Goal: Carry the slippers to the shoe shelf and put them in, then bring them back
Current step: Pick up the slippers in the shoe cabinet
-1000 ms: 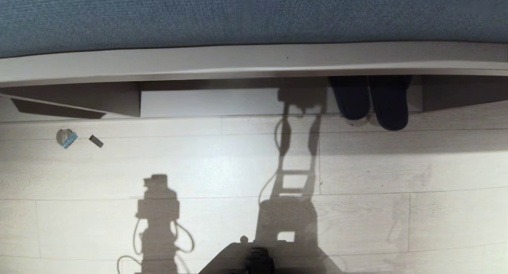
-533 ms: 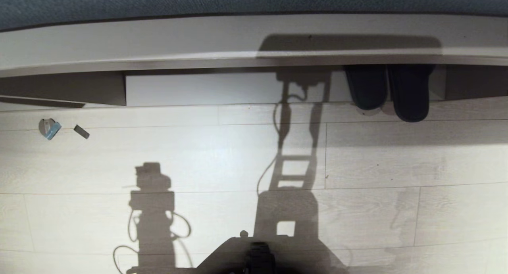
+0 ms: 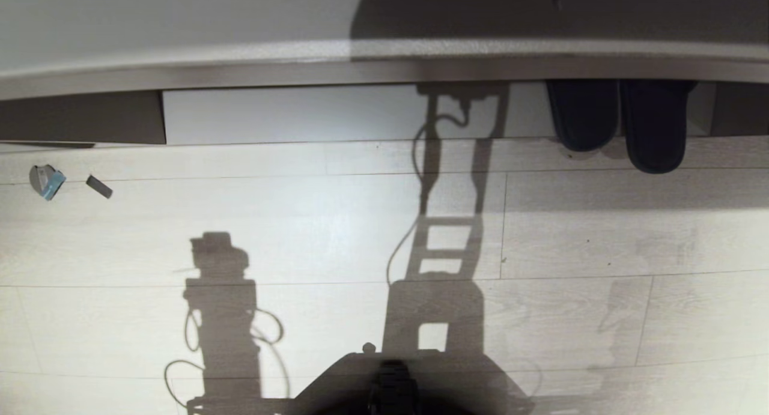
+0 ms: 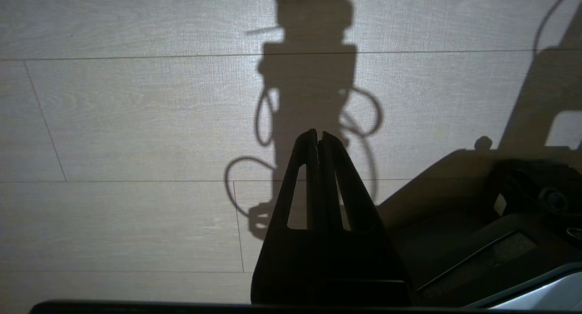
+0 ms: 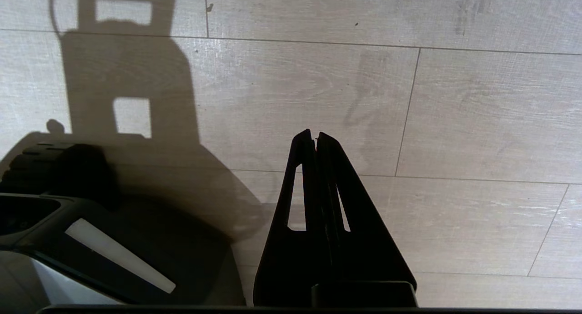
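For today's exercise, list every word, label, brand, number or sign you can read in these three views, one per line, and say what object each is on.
None: no readable text in any view.
Slippers in the shoe shelf: no visible label.
Small grey-and-blue item and dark strip on the floor: too small to show any print.
Left gripper and right gripper: plain black, unmarked.

Left gripper [image 4: 318,134] hanging over the floor, fingers pressed together, nothing between them. Right gripper [image 5: 314,135] likewise, pointed downward, fingers closed and empty. Neither arm visible from the head.
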Available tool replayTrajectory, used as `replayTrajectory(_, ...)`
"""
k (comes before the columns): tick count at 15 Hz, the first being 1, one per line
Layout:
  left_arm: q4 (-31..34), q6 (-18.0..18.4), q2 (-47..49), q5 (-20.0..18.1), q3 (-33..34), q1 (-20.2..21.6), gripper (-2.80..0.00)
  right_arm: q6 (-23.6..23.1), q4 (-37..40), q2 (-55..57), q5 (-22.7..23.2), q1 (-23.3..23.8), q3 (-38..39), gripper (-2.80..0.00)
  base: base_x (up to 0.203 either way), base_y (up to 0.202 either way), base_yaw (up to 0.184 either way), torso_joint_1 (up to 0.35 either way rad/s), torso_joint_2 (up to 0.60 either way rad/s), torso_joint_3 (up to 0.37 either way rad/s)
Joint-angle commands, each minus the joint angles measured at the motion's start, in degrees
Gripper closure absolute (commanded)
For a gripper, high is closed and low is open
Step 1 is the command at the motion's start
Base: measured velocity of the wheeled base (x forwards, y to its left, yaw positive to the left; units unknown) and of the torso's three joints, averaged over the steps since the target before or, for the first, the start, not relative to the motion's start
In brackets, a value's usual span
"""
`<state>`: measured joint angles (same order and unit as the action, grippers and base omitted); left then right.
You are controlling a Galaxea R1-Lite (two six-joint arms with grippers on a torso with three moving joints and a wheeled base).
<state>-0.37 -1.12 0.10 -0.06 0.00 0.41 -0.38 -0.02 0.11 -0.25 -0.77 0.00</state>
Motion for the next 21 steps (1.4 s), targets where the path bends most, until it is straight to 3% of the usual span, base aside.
replayTrajectory(1, -0.1, 0.0, 0.0, 0.0, 0.0, 0.0, 0.0, -0.1, 0.0, -0.1, 0.0, -0.1, 0.0, 0.0, 0.0, 0.0, 0.0, 0.009, -0.01, -0.029)
replayTrajectory(5, -0.1, 0.2, 0.0, 0.0, 0.0, 0.0, 0.0, -0.1, -0.9, 1.6, 0.6, -0.1, -3.8, 0.0, 0.0, 0.0, 0.0, 0.0, 0.0, 0.0)
replayTrajectory(10, -0.1, 0.2, 0.0, 0.0, 0.0, 0.0, 0.0, -4.8, -2.7, 21.1, 1.3, -0.6, -13.9, 0.0, 0.0, 0.0, 0.0, 0.0, 0.0, 0.0)
replayTrajectory(14, -0.1, 0.3, 0.0, 0.0, 0.0, 0.0, 0.0, -10.4, -17.3, 44.5, 5.5, -0.8, -16.6, 0.0, 0.0, 0.0, 0.0, 0.0, 0.0, 0.0)
replayTrajectory(18, -0.1, 0.4, 0.0, 0.0, 0.0, 0.0, 0.0, -14.9, -33.1, 61.6, 8.7, -0.9, -24.1, 0.0, 0.0, 0.0, 0.0, 0.0, 0.0, 0.0)
replayTrajectory(19, -0.1, 0.4, 0.0, 0.1, 0.0, 0.0, 0.0, -15.3, -38.0, 64.2, 8.4, -0.9, -25.2, -2.8, 0.0, 0.0, 0.0, 0.0, 0.0, 0.0)
replayTrajectory(21, -0.1, 0.4, 0.0, 0.1, 0.0, 0.0, 0.0, -15.7, -46.0, 68.9, 6.0, -1.1, -26.4, -2.8, 0.0, 0.0, 0.0, 0.0, 0.0, 0.0)
